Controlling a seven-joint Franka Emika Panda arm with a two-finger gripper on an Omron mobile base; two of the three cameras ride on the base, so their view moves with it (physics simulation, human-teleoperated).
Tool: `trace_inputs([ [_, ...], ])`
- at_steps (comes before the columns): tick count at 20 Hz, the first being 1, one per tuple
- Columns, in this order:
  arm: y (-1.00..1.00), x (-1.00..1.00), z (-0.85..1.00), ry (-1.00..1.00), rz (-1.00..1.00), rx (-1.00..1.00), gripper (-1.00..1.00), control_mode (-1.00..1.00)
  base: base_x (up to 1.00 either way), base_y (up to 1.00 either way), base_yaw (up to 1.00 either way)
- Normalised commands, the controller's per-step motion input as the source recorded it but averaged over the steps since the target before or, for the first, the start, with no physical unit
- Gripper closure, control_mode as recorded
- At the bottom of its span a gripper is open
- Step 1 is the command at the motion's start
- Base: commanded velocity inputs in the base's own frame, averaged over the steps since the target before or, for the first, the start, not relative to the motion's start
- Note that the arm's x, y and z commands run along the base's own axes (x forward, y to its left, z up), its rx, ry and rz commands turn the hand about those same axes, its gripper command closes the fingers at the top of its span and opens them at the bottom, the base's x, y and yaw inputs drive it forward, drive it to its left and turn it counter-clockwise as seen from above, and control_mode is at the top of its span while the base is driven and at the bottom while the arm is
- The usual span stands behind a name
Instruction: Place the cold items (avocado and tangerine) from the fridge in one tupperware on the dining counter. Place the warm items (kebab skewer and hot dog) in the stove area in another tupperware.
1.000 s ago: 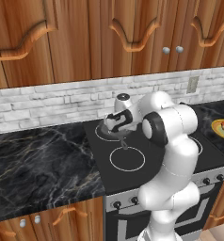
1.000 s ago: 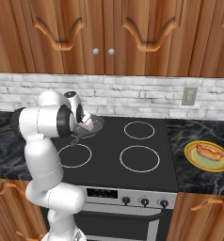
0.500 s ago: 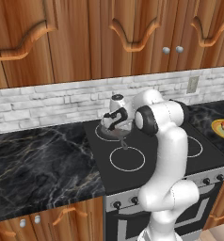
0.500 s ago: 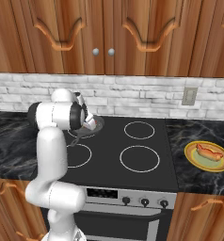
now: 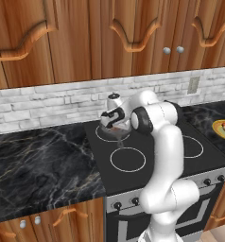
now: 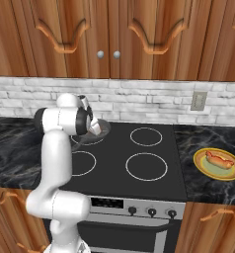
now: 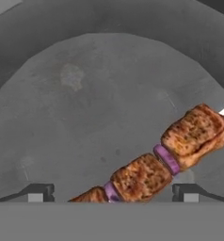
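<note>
Left base view: hand [image 5: 115, 124] positioned over grey pan [image 5: 115, 133] on rear-left burner of stove [image 5: 157, 156].
Right base view: hot dog [image 6: 218, 160] seen on yellow plate [image 6: 203, 166], on bench [image 6: 208, 185].
Hand view: kebab skewer [image 7: 156, 164] laid diagonally in pan; browned chunks, purple slices, white stick noted. Fingers [image 7: 36, 194] spread wide, nothing gripped.

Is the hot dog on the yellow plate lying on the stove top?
No, the hot dog lies on its yellow plate on the dark marble counter, to the right of the stove.

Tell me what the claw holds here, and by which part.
Nothing. The claw is open over the pan, its tips either side of the kebab, not closed on it.
</note>
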Motion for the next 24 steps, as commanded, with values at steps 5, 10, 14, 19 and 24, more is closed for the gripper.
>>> trace_inputs([
  [5,0.0,0.04,-0.45,0.0,-0.07,0.0,1.0,-1.0,0.0,0.0,0.0],
  [10,0.0,-0.05,-0.22,0.0,-0.08,0.0,1.0,-1.0,0.0,0.0,0.0],
  [14,0.0,0.0,0.0,0.0,0.0,0.0,1.0,-1.0,0.0,0.0,0.0],
  [19,-0.15,-0.48,0.0,-0.17,0.0,0.02,1.0,-1.0,0.0,0.0,0.0],
  [24,-0.04,-0.71,0.16,-0.28,0.0,0.01,1.0,-1.0,0.0,0.0,0.0],
])
